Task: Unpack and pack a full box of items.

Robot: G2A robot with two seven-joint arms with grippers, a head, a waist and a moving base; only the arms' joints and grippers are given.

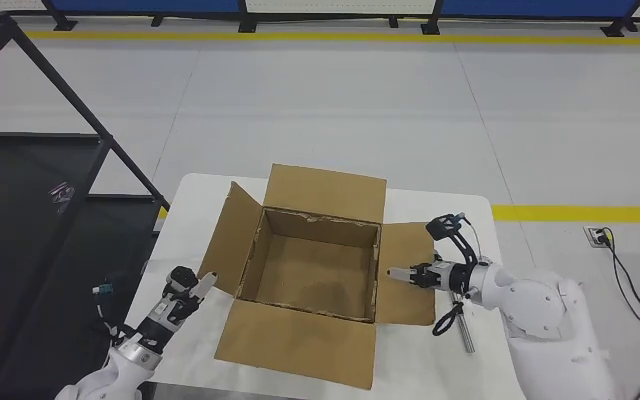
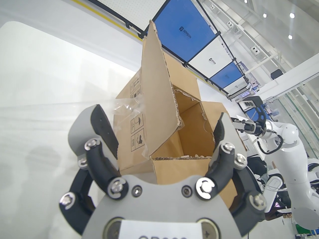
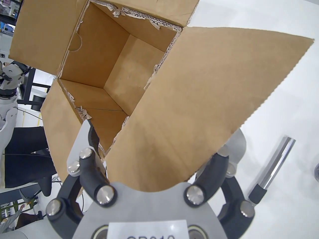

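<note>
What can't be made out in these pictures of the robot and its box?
Right wrist view: a flap of the brown cardboard box covers one fingertip of the right gripper.
Right wrist view: a dark round thing is cut off by the picture's edge.
Left wrist view: the box's upright flap hides part of its inside.

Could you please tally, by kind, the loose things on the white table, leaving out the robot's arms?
Cardboard box, open with its flaps spread: 1
Metal rod with black grip: 1
Total: 2
</note>
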